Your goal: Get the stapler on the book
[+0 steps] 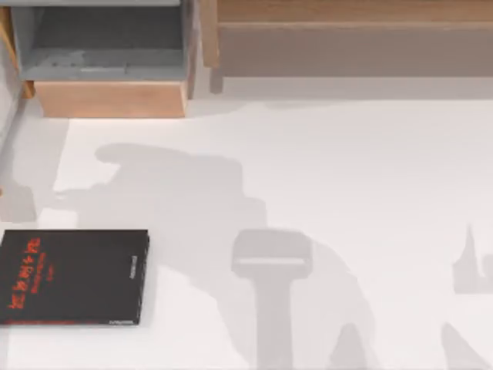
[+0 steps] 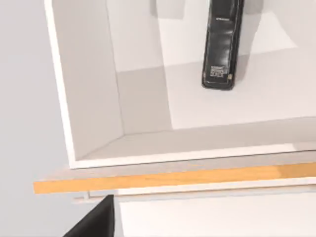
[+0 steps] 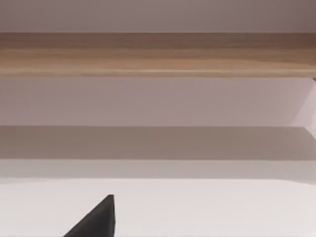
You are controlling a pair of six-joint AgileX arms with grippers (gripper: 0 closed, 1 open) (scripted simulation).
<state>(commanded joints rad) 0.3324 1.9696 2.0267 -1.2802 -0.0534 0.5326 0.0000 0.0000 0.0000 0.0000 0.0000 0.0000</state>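
Observation:
The stapler (image 2: pixel 222 44) is a narrow black bar lying on the white floor of an open drawer (image 2: pixel 89 98), seen in the left wrist view. A black part of my left gripper (image 2: pixel 96 222) shows at that view's edge, outside the drawer's wooden front (image 2: pixel 173 177) and apart from the stapler. The book (image 1: pixel 73 276), black with red lettering, lies flat on the table (image 1: pixel 347 193) near its front left corner. In the right wrist view a black part of my right gripper (image 3: pixel 96 219) hangs over bare table, facing a wooden shelf front (image 3: pixel 158 54).
The open drawer (image 1: pixel 108 54) with its wooden front sits at the table's left. A long wooden unit (image 1: pixel 347 38) runs along the back right. Arm shadows fall across the table's middle and front.

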